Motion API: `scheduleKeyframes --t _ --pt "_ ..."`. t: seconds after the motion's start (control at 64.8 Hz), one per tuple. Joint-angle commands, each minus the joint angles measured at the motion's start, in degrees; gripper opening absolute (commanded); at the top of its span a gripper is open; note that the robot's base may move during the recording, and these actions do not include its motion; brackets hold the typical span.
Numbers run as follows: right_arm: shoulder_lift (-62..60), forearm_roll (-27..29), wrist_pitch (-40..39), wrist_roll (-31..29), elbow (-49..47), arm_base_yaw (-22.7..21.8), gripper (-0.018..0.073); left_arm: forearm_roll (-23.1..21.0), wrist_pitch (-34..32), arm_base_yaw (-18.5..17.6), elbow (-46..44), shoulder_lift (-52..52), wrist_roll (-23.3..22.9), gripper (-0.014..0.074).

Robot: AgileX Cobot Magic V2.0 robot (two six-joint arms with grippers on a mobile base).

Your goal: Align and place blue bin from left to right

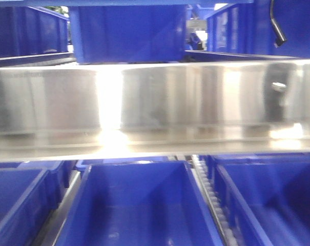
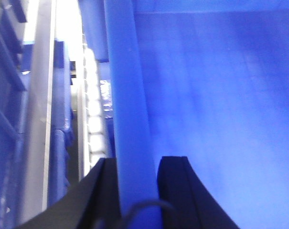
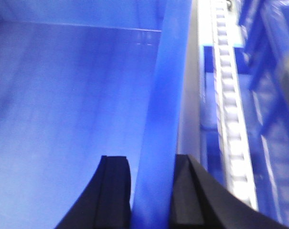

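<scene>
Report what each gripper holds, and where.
Both hold the blue bin: left gripper jaws clamp its left wall rim, right gripper jaws its right wall rim.

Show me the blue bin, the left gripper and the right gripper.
blue bin [image 2: 127, 86]: left wrist view, on its rim.
left gripper [image 2: 138, 160]: left wrist view, between its fingertips.
right gripper [image 3: 149, 157]: right wrist view, between its fingertips.

My front camera sits close behind a steel crossbeam [image 1: 155, 102], facing forward across it. My 2 wrist cameras look along my left pincer [image 2: 135, 164] and right pincer [image 3: 149, 161], very near opposite rims of the blue bin [image 2: 220, 119]; both share its inside.
</scene>
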Motion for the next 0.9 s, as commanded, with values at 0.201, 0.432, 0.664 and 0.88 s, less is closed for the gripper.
scheduleKeyframes --t 0.201,0.432,0.664,0.88 --pt "-1.04 -1.07 -6.12 -1.40 -1.40 -0.07 -0.0151 -0.95 -4.69 -0.44 -0.87 -1.43 0.48 -0.0111" --pt "-1.04 -1.07 -6.12 -1.40 -1.40 -0.07 -0.0151 -0.26 -4.69 -0.44 -0.87 -1.43 0.48 -0.0111" --pt "-1.04 -1.07 -6.12 -1.40 -1.40 -0.07 -0.0151 -0.26 -4.69 -0.44 -0.87 -1.43 0.48 -0.0111" --pt "-0.94 -1.07 -6.22 -1.40 -1.40 -0.07 -0.0151 -0.26 -4.69 -0.44 -0.87 -1.43 0.48 -0.0111"
